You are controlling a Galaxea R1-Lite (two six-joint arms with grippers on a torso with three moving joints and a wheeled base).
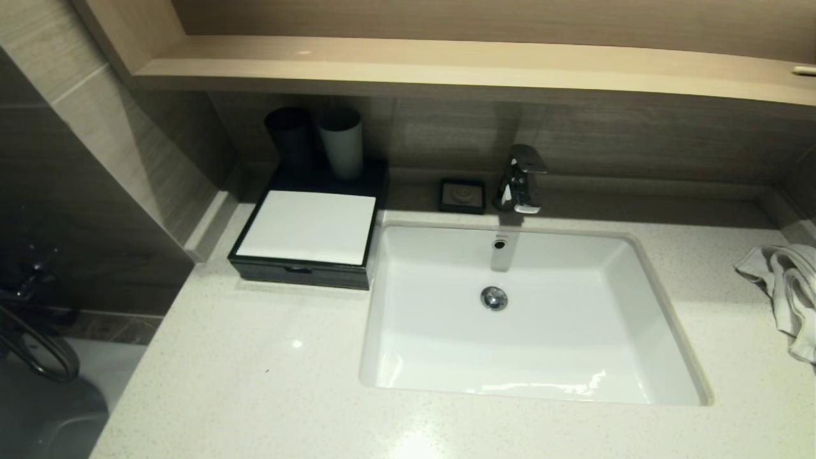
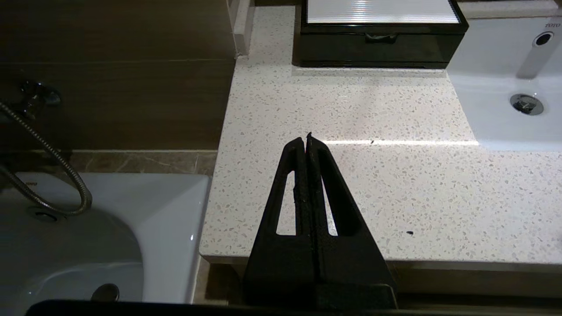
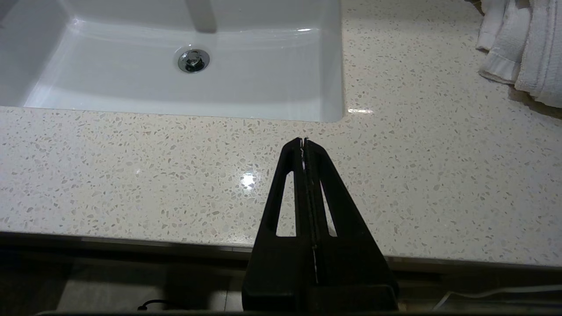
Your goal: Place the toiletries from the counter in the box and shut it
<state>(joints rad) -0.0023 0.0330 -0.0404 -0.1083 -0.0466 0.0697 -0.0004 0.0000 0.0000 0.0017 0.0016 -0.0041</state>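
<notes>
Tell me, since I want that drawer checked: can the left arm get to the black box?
Probably yes: the left gripper, shut, points at the box over bare counter.

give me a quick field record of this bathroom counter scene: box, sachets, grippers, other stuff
box: low black rectangular box with white top panel, drawer shut, at the counter's back left beside the sink
counter: speckled off-white stone top
toiletries: no sachets in view
left gripper: shut, empty, over the counter's front edge
right gripper: shut, empty, before the white sink
other: dark cup, pale cup, white towel
</notes>
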